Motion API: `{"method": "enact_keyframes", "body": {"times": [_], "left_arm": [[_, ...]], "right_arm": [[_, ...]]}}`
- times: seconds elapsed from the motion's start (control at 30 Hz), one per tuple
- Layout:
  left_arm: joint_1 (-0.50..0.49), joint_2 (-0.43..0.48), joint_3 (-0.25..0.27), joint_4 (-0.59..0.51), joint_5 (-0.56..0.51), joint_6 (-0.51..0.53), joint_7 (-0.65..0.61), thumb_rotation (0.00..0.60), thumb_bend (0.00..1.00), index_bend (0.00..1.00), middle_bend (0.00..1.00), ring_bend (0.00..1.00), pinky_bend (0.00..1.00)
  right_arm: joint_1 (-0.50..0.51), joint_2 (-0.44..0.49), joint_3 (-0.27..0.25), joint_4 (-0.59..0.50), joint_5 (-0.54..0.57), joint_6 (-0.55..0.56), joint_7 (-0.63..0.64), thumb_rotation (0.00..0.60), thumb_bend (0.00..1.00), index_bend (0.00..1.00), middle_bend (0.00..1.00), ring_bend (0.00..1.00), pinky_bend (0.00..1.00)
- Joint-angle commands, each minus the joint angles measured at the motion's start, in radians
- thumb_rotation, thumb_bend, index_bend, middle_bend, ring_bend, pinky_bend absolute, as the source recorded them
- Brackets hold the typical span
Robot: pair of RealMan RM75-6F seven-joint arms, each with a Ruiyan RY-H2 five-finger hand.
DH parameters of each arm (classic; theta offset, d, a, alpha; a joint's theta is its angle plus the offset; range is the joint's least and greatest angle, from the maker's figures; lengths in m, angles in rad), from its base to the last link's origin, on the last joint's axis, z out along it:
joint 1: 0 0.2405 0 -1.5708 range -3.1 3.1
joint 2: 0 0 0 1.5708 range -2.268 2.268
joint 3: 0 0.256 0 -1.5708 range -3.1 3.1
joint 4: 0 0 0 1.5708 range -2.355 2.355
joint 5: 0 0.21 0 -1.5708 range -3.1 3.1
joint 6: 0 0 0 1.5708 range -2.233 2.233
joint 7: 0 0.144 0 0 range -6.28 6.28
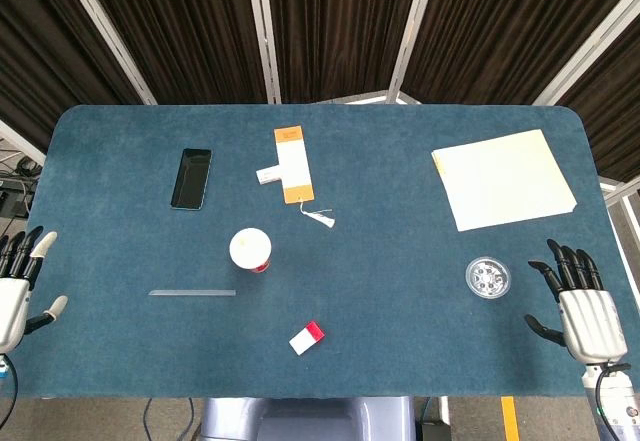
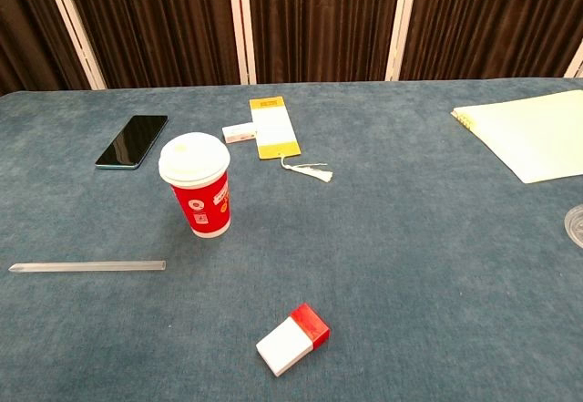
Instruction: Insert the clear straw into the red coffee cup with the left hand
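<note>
The red coffee cup [image 1: 250,250] [image 2: 197,186] stands upright with a white lid near the table's middle. The clear straw [image 1: 192,292] [image 2: 87,265] lies flat on the blue cloth, to the left of the cup and nearer the front edge. My left hand [image 1: 18,279] hovers at the table's left edge, fingers spread and holding nothing, well left of the straw. My right hand [image 1: 583,303] is at the right edge, fingers apart and empty. Neither hand shows in the chest view.
A black phone [image 1: 191,178] [image 2: 132,141] lies at the back left. An orange-and-white bookmark with a tassel [image 1: 293,165] and a small white box sit behind the cup. A red-and-white box [image 1: 307,337] [image 2: 292,338] lies near the front. Cream paper pad [image 1: 503,178] and round clear dish [image 1: 488,277] are right.
</note>
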State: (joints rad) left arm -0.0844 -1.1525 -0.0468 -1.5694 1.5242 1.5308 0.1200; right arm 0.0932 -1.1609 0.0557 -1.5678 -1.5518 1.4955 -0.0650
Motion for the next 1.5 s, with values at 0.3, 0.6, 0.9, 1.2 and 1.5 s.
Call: {"method": "enact_keyframes", "body": {"times": [0.3, 0.6, 0.9, 1.2, 1.5], "left_arm": [[0.002, 0.003, 0.002, -0.007, 0.001, 0.002, 0.005, 0.6, 0.25, 0.04, 0.0, 0.0, 0.0], [-0.002, 0.006, 0.001, -0.014, -0.017, -0.018, 0.001, 0.6, 0.25, 0.06, 0.0, 0.0, 0.0], [-0.014, 0.011, 0.001, -0.033, -0.014, -0.035, 0.02, 0.6, 0.25, 0.2, 0.0, 0.0, 0.0], [-0.102, 0.001, -0.043, -0.176, -0.069, -0.147, 0.197, 0.6, 0.27, 0.44, 0.0, 0.0, 0.0], [-0.175, -0.11, -0.057, -0.213, -0.288, -0.283, 0.406, 0.6, 0.27, 0.46, 0.0, 0.0, 0.0]], "right_arm": [[-0.004, 0.006, -0.002, -0.007, 0.0, 0.005, 0.006, 0.6, 0.14, 0.21, 0.0, 0.0, 0.0], [-0.002, 0.005, -0.002, -0.008, 0.011, -0.008, -0.001, 0.6, 0.14, 0.2, 0.0, 0.0, 0.0], [-0.001, 0.008, -0.003, -0.014, 0.02, -0.018, 0.0, 0.6, 0.14, 0.21, 0.0, 0.0, 0.0], [0.003, 0.007, -0.006, -0.015, 0.013, -0.023, 0.005, 0.6, 0.14, 0.21, 0.0, 0.0, 0.0], [0.01, 0.006, -0.008, -0.015, 0.009, -0.034, 0.015, 0.6, 0.14, 0.21, 0.0, 0.0, 0.0]]}}
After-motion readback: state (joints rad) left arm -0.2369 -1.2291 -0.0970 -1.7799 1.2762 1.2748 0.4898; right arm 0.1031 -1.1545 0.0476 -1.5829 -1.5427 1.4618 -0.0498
